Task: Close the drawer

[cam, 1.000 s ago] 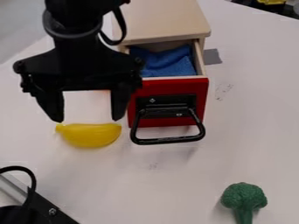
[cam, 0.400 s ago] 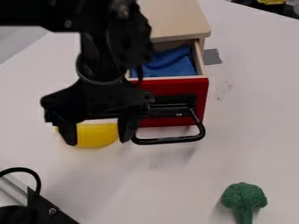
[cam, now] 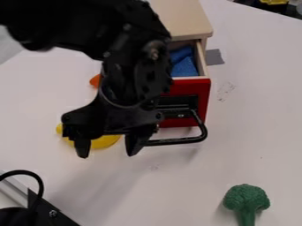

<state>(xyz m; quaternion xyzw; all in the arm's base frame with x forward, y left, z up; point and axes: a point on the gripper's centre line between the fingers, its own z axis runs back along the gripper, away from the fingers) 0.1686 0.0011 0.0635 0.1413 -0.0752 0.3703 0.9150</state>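
drawer (cam: 202, 95) stands open, its red front up and to the right of the jaws, box pulled out toward the near side from under the pale wooden cabinet top (cam: 183, 20); closing push still to be done. black loop handle (cam: 186, 141) juts from the front, just beside the right-hand jaw as viewed. blue cloth (cam: 186, 67) in the drawer, above and right of the jaws. jaws set wide apart, nothing seen gripped. yellow banana-like toy (cam: 105, 142) on the table (cam: 177, 190), seen behind and between them; contact with it can't be judged. orange bit (cam: 95, 80) above the jaws, by the arm (cam: 118, 35). grey patch (cam: 214, 56) farther off, up and right, past the drawer's side. green toy broccoli (cam: 245, 201) well apart, down and right. step in hand, my reading: lining up for the push. next move calls for the jaws to come square before the red front or handle, then press straight back toward the cabinet; an off-centre shove might bind the box. hard to make out: left part of front, drawer and cloth lie behind the arm, near handle end too; orange bit partly covered, so kind unsure; broccoli stem cut by the lower edge.
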